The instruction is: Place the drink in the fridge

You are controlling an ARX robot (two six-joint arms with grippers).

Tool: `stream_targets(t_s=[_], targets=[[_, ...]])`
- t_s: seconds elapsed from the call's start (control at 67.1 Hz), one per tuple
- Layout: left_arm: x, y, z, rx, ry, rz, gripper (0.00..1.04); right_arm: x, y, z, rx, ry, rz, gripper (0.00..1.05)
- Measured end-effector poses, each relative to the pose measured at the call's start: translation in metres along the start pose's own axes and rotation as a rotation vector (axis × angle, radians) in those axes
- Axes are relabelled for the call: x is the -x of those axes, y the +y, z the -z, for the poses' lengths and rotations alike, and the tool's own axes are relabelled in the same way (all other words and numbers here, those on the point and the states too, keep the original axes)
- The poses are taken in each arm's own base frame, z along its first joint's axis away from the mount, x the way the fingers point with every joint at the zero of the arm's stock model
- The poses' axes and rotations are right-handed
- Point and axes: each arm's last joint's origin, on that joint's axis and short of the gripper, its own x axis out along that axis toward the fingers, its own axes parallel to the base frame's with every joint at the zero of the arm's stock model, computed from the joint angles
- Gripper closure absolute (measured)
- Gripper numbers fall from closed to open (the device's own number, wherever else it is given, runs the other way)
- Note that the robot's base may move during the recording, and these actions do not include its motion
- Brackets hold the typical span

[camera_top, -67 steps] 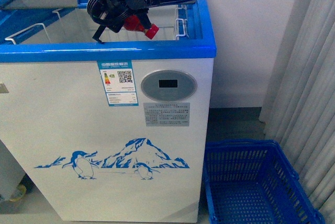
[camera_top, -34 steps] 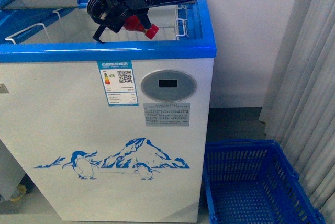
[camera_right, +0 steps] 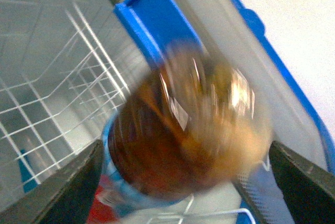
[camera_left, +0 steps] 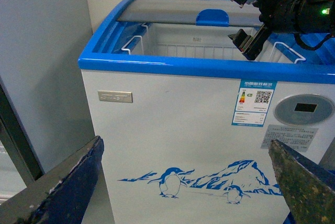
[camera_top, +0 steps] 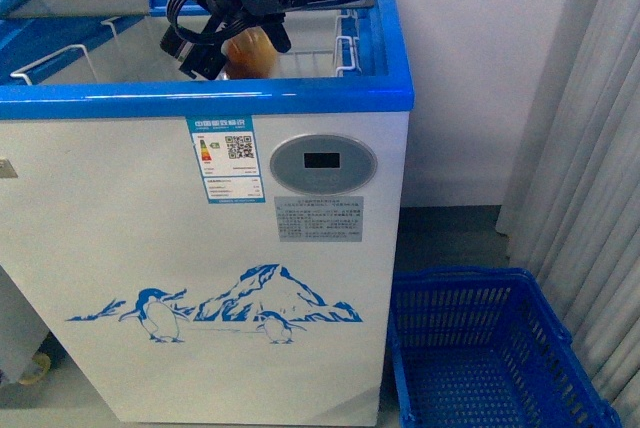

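The fridge (camera_top: 200, 248) is a white chest freezer with a blue rim and penguin graphic; its glass top is slid back, leaving the near end open. My right gripper (camera_top: 215, 48) hangs open over that opening. The drink (camera_top: 250, 51) is a motion-blurred brown shape just beside its fingers, over the wire basket (camera_top: 310, 53). In the right wrist view the drink (camera_right: 178, 130) fills the gap between the open fingers (camera_right: 68, 187), base away from the camera, blurred, with the light-blue label and red cap at its near end. My left gripper (camera_left: 193, 182) is open and empty, facing the fridge front (camera_left: 172, 130).
A blue plastic crate (camera_top: 490, 348) stands on the floor right of the fridge. Grey curtains (camera_top: 590, 148) hang at the far right. A tall grey cabinet (camera_left: 42, 51) stands left of the fridge. The slid-back lid's blue handle (camera_right: 152, 25) lies beyond the drink.
The right gripper held the drink still, red cap pointing down-right; now its jaws have opened and the drink is blurred and moving, with the cap no longer showing in the front view.
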Motion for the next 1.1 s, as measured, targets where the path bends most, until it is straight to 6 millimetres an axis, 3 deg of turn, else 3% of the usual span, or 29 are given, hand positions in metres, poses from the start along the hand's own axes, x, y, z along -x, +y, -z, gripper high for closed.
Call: stream_targets(t_s=[0.343,0.522,0.656,0.924,1.103], targets=[[0.000,0.000,0.000,0.000,0.000,0.000,0.08,0.002,-0.011,-0.007,-0.046,0.003,0.057,0.07],[0.000,0.000,0.000,0.000,0.000,0.000,0.08,0.004,-0.028,-0.015,-0.161,0.012,0.086,0.07],[0.000,0.000,0.000,0.000,0.000,0.000,0.08,0.008,-0.035,-0.003,-0.307,0.058,0.073,0.07],[0.000,0.000,0.000,0.000,0.000,0.000,0.08,0.067,-0.104,-0.005,-0.472,0.008,0.157,0.07],[0.000,0.000,0.000,0.000,0.000,0.000,0.08,0.106,-0.122,0.012,-0.548,0.020,0.181,0.07]])
